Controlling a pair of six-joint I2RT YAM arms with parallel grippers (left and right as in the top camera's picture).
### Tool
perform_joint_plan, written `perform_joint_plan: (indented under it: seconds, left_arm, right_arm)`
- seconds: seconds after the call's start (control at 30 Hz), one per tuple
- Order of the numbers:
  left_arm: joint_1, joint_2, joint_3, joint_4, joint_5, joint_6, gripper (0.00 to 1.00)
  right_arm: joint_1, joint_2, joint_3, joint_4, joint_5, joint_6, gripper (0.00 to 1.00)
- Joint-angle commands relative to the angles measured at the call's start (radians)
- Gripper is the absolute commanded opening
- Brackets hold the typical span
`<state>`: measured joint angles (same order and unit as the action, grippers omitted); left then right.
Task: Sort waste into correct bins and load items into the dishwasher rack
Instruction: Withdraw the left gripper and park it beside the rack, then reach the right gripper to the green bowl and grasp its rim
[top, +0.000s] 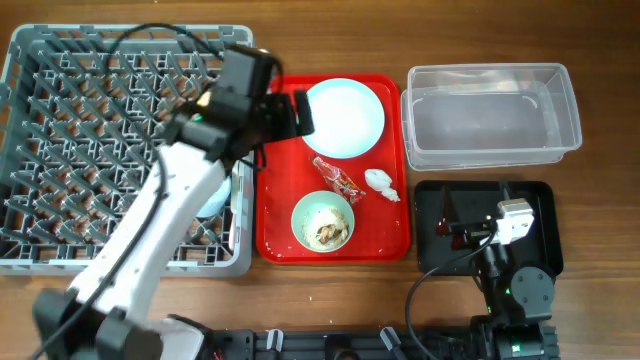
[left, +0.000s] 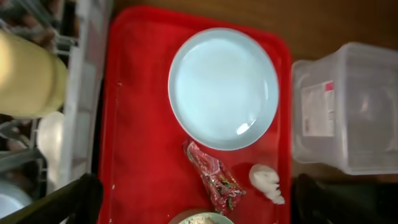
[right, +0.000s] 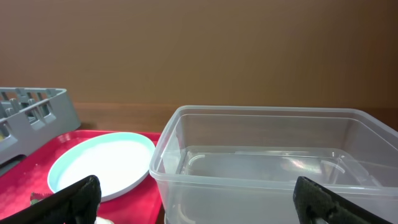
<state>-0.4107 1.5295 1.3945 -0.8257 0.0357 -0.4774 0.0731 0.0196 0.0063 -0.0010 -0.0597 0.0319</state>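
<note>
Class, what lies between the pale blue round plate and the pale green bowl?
A small red printed snack wrapper and, slightly aside, a crumpled white tissue; the overhead view shows both.

Nothing here can actually be read. The clear tub (left: 364, 74) carries a white sticker (left: 317, 112) at its end nearest the red serving tray (left: 134, 124). It shows only in the left wrist view. The sticker has a small pink-red patch at one upper corner and faint grey lines of print below it, but the letters are too small and blurred to make out. The red snack wrapper (left: 214, 179), lying on the tray just below the plate, is printed all over with white and green flecks on red. No word, brand or number comes clear on it, either up close or from overhead.
</note>
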Motion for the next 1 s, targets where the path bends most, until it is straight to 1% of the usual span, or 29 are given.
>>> perform_joint_plan:
  seconds: [0.0, 0.1, 0.13, 0.17, 0.2, 0.23, 0.27, 0.3, 0.33, 0.37, 0.4, 0.43, 0.5, 0.57, 0.6, 0.63, 0.7, 0.73, 0.77, 0.8, 0.83, 0.9, 0.93, 0.97]
  left_arm:
    - [-0.031, 0.097, 0.001, 0.001, 0.005, -0.003, 1.00]
    - [0.002, 0.068, 0.014, 0.000, 0.003, -0.014, 1.00]
    - [0.024, 0.045, 0.023, -0.002, 0.004, -0.032, 1.00]
    - [0.088, -0.024, 0.034, -0.014, 0.006, -0.086, 1.00]
    - [0.151, -0.085, 0.034, -0.031, 0.013, -0.112, 1.00]
    - [0.220, -0.146, 0.034, -0.056, 0.016, -0.111, 1.00]
    - [0.277, -0.189, 0.034, -0.083, 0.016, -0.111, 1.00]
    - [0.328, -0.226, 0.034, -0.117, 0.016, -0.111, 1.00]
    - [0.399, -0.272, 0.034, -0.170, 0.016, -0.111, 1.00]
    - [0.455, -0.301, 0.034, -0.219, 0.015, -0.106, 1.00]
    - [0.513, -0.324, 0.034, -0.283, 0.015, -0.107, 1.00]
    - [0.541, -0.332, 0.034, -0.308, 0.015, -0.106, 1.00]
    - [0.598, -0.337, 0.034, -0.347, 0.016, -0.107, 1.00]
    - [0.612, -0.335, 0.034, -0.346, 0.016, -0.107, 1.00]
    - [0.612, -0.335, 0.034, -0.346, 0.016, -0.107, 1.00]
    - [0.612, -0.335, 0.034, -0.346, 0.016, -0.107, 1.00]
    - [0.612, -0.335, 0.034, -0.346, 0.016, -0.107, 1.00]
    - [0.612, -0.335, 0.034, -0.346, 0.016, -0.107, 1.00]
    - [0.612, -0.335, 0.034, -0.346, 0.016, -0.107, 1.00]
    - [0.612, -0.335, 0.034, -0.346, 0.016, -0.107, 1.00]
    - [0.612, -0.335, 0.034, -0.346, 0.016, -0.107, 1.00]
    - [0.612, -0.335, 0.034, -0.346, 0.016, -0.107, 1.00]
    - [0.612, -0.335, 0.034, -0.346, 0.016, -0.107, 1.00]
    - [0.612, -0.335, 0.034, -0.346, 0.016, -0.107, 1.00]
  right_arm:
    - [-0.003, -0.006, -0.001, 0.003, -0.009, -0.005, 1.00]
    - [-0.003, -0.006, -0.001, 0.003, -0.009, -0.006, 1.00]
    - [-0.003, -0.006, -0.001, 0.003, -0.009, -0.005, 1.00]
    - [-0.003, -0.006, -0.001, 0.004, -0.010, -0.002, 1.00]
    - [-0.003, -0.006, -0.001, 0.009, -0.041, 0.034, 1.00]
    - [-0.003, -0.006, -0.001, 0.016, -0.078, 0.100, 1.00]
    - [-0.003, -0.006, -0.001, 0.049, -0.111, 0.194, 1.00]
    - [-0.003, -0.006, 0.002, 0.072, -0.188, 0.296, 1.00]
    - [-0.003, -0.004, 0.026, 0.041, -0.243, 0.367, 1.00]
    - [-0.003, 0.005, 0.059, 0.001, -0.257, 0.399, 1.00]
    - [-0.003, 0.030, 0.118, -0.050, -0.257, 0.397, 1.00]
    - [-0.003, 0.066, 0.179, -0.076, -0.257, 0.375, 1.00]
    - [-0.003, 0.210, 0.377, -0.162, -0.276, 0.360, 1.00]
    - [-0.003, 0.378, 0.585, -0.294, -0.353, 0.360, 1.00]
    - [0.001, 0.481, 0.708, -0.388, -0.398, 0.360, 1.00]
    - [0.014, 0.632, 0.893, -0.552, -0.454, 0.348, 1.00]
    - [0.064, 0.858, 1.136, -0.808, -0.499, 0.335, 1.00]
    - [0.085, 0.925, 1.197, -0.870, -0.513, 0.341, 1.00]
    - [0.134, 1.059, 1.252, -0.882, -0.611, 0.413, 1.00]
    - [0.160, 1.120, 1.249, -0.874, -0.682, 0.460, 1.00]
    - [0.192, 1.180, 1.249, -0.875, -0.717, 0.473, 0.99]
    - [0.365, 1.345, 1.249, -0.871, -0.628, 0.468, 0.65]
    - [0.428, 1.387, 1.249, -0.864, -0.572, 0.470, 0.57]
    - [0.493, 1.423, 1.249, -0.859, -0.507, 0.478, 0.54]
